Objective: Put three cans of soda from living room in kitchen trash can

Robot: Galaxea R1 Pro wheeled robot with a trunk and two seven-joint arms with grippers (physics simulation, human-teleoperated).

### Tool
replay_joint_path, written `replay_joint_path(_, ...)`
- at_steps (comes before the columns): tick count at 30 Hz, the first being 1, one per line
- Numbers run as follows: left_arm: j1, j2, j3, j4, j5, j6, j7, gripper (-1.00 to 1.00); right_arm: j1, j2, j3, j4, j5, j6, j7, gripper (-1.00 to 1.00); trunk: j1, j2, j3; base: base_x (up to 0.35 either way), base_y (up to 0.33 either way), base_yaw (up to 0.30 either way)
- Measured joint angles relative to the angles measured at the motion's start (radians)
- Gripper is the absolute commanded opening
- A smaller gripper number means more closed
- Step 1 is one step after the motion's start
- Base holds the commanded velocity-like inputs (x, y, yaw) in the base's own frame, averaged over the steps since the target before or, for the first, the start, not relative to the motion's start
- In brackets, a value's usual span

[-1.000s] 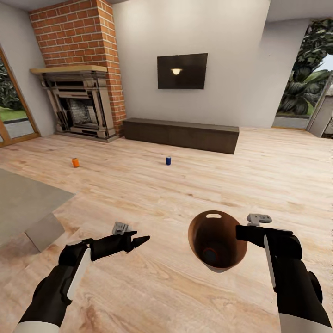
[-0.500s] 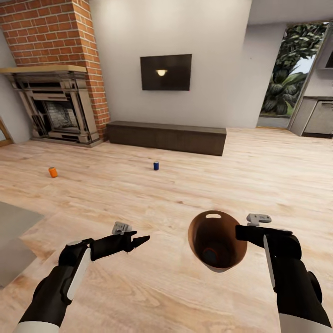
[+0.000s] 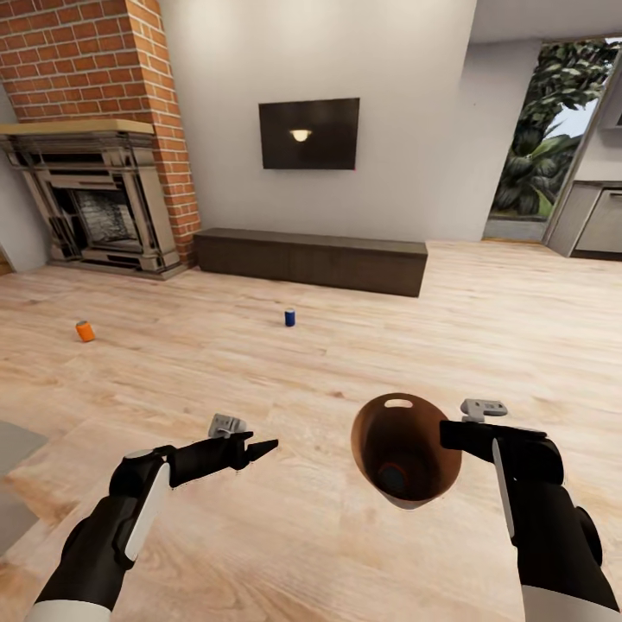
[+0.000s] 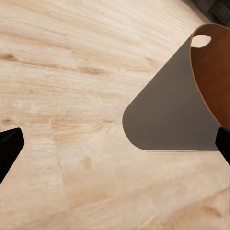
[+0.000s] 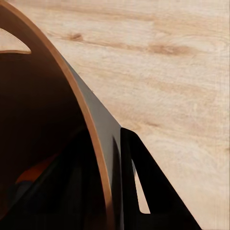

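I am in the living room, with the brick fireplace point(image 3: 108, 203) at 10 o'clock, the low dark cabinet point(image 3: 311, 259) at 12 under the wall screen point(image 3: 309, 133), and what I take to be the way to the kitchen at 2 o'clock.

I judge the task is partly done. My right gripper point(image 3: 451, 434) carries the bin point(image 3: 406, 449) above the floor point(image 3: 484, 328); its fingers are clamped on the rim, one inside the wall and one outside. Deep in the bin I see something orange with a grey end, most likely a can, but I cannot tell if there is more than one. An orange can point(image 3: 84, 331) lies on the floor at 10 o'clock, far from me, so at least this one is left to collect. A blue can point(image 3: 289, 318) stands at 11 o'clock, well apart from it. After collecting, the bin must go to the kitchen.

My left gripper point(image 3: 259, 449) is empty, fingers spread apart.

The right wrist view shows the clamp on the bin wall point(image 5: 91, 124) closely, and an orange patch point(image 5: 36, 172) low inside. The left wrist view shows the bin from outside and its slot handle point(image 4: 201, 41). The room and the floor cans I see from the head.
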Motion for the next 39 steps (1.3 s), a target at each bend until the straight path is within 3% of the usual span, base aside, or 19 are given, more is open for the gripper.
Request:
replay_joint_path(32, 0.000, 0.000, -0.014, 0.000, 0.000, -0.006, -0.001, 1.00, 0.000, -0.002, -0.006, 0.000, 0.002, 0.000, 0.000, -1.00, 0.000, 0.000, 0.000, 0.337, 0.000, 0.000)
replay_joint_path(39, 0.000, 0.000, -0.013, 0.000, 0.000, -0.006, -0.001, 1.00, 0.000, -0.001, -0.005, 0.000, -0.001, 0.000, 0.000, -1.00, 0.000, 0.000, 0.000, 0.337, 0.000, -0.133)
